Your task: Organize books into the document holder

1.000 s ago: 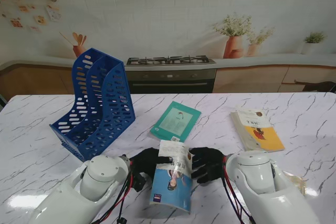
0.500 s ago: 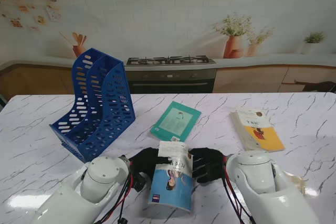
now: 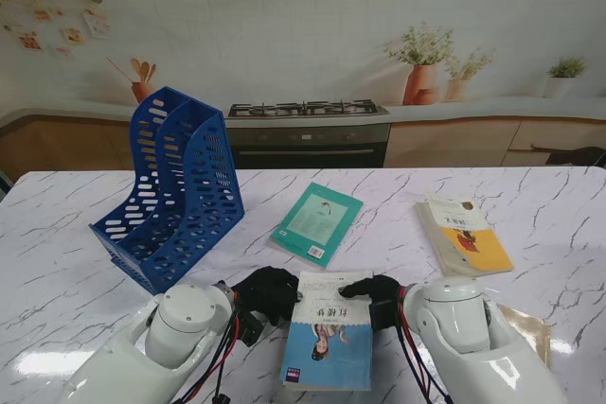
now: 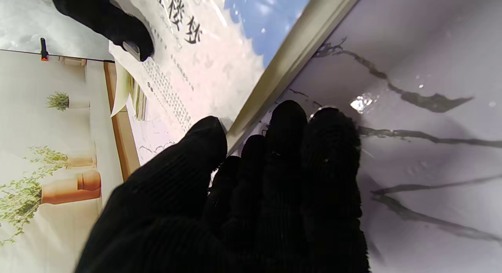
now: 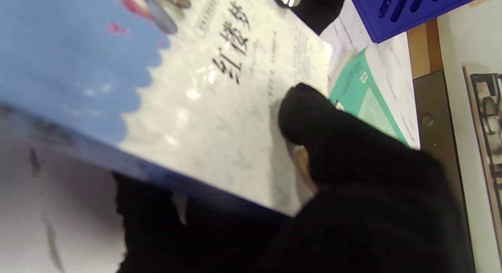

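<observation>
Book (image 3: 330, 340) pinched between both hands, nearest me on the table.
Right hand (image 3: 372, 296): thumb on the cover, fingers under the edge. Left hand (image 3: 265, 294): thumb on the cover, fingers bunched at the opposite edge, probably steadying the book for lifting toward the blue document holder (image 3: 172, 184), well apart, far left.

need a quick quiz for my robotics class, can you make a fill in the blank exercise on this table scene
1. The document holder on the robot's left is coloured ____.
2. The right hand is shut on the ____-and-white book, thumb on its cover.
3. The number of books lying or held over the table is ____.
4. The teal book lies between the document holder and the ____ book.

Missing words: blue; blue; three; yellow
</observation>
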Tool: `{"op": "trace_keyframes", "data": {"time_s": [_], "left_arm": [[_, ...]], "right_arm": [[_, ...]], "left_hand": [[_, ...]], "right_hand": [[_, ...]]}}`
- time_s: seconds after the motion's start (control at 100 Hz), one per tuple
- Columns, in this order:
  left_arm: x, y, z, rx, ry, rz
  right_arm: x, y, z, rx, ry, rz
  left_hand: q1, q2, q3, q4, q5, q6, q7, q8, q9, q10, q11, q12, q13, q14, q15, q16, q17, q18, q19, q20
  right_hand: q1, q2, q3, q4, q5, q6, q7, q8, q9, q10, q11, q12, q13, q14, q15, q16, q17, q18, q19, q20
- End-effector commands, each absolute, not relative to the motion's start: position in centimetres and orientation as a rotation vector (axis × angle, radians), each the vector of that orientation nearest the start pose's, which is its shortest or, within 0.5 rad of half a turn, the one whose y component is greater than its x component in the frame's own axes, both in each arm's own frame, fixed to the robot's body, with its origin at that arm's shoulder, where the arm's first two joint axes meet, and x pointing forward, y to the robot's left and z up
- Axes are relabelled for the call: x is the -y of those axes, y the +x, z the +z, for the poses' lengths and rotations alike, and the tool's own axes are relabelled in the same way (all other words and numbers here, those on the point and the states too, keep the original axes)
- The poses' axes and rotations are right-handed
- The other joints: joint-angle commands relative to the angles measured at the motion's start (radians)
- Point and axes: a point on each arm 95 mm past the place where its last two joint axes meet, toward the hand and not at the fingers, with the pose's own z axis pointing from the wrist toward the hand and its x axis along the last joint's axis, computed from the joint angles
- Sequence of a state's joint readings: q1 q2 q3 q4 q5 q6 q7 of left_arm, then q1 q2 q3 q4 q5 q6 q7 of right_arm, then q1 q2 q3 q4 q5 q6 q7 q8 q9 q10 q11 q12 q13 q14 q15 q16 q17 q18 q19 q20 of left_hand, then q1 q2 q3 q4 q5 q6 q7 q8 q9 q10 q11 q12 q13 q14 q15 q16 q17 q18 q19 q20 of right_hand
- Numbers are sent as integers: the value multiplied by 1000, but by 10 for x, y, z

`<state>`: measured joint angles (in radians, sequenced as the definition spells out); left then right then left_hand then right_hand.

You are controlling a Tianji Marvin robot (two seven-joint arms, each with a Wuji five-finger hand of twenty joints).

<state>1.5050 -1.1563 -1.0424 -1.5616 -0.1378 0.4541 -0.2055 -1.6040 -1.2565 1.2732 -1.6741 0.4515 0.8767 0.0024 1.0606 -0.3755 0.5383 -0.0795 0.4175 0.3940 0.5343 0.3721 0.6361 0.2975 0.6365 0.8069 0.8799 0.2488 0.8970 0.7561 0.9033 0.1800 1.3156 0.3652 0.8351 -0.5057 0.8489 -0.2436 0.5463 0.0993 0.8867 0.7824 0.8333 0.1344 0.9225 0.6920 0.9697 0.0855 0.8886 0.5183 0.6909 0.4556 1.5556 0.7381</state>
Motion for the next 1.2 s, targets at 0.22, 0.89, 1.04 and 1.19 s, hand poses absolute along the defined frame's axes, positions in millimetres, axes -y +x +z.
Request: {"op": "trace_keyframes", "data": {"time_s": [0.22, 0.89, 1.04, 1.19], "left_arm": [[70, 353, -399, -1078, -2786, -1483], [59, 341, -337, -1070, -2405, -1790], [53, 346, -315, -1069, -2282, -1857], [47, 352, -292, -1132, -2137, -1893]], "right_arm": [[-43, 357, -367, 476, -2653, -1098], [-33, 366, -314, 651, -2450, -1463], [-29, 372, -302, 774, -2387, -1592], [-29, 381, -297, 925, -2313, -1736]], "left_hand": [[-90, 16, 26, 44, 29, -28, 2, -1, -52, 15, -22, -215, -19, 52, 7, 19, -155, 106, 87, 47], [-160, 24, -98, 44, 27, -113, -107, -12, -198, -10, -271, -402, -444, 167, -433, -225, -684, 268, -203, 212], [-158, 10, -110, 45, 35, -122, -128, -18, -207, -23, -305, -422, -502, 180, -521, -271, -771, 291, -316, 170], [-180, -16, -104, 41, 36, -138, -161, -29, -213, -52, -332, -437, -545, 175, -597, -311, -851, 297, -456, 95]], "right_hand": [[132, 160, 259, 22, 153, -133, 129, 260, 81, -24, 75, 21, 226, -187, 355, 103, 200, -140, 204, 11], [204, 266, 180, 5, 162, -264, 369, 469, -8, -82, 208, 271, 172, -318, 659, 180, 139, -186, 279, 106], [205, 271, 176, 6, 163, -270, 371, 476, -7, -86, 208, 279, 171, -320, 666, 187, 139, -186, 278, 112], [205, 276, 172, 8, 169, -278, 375, 481, -5, -93, 206, 287, 171, -324, 669, 194, 135, -181, 280, 124]]}}
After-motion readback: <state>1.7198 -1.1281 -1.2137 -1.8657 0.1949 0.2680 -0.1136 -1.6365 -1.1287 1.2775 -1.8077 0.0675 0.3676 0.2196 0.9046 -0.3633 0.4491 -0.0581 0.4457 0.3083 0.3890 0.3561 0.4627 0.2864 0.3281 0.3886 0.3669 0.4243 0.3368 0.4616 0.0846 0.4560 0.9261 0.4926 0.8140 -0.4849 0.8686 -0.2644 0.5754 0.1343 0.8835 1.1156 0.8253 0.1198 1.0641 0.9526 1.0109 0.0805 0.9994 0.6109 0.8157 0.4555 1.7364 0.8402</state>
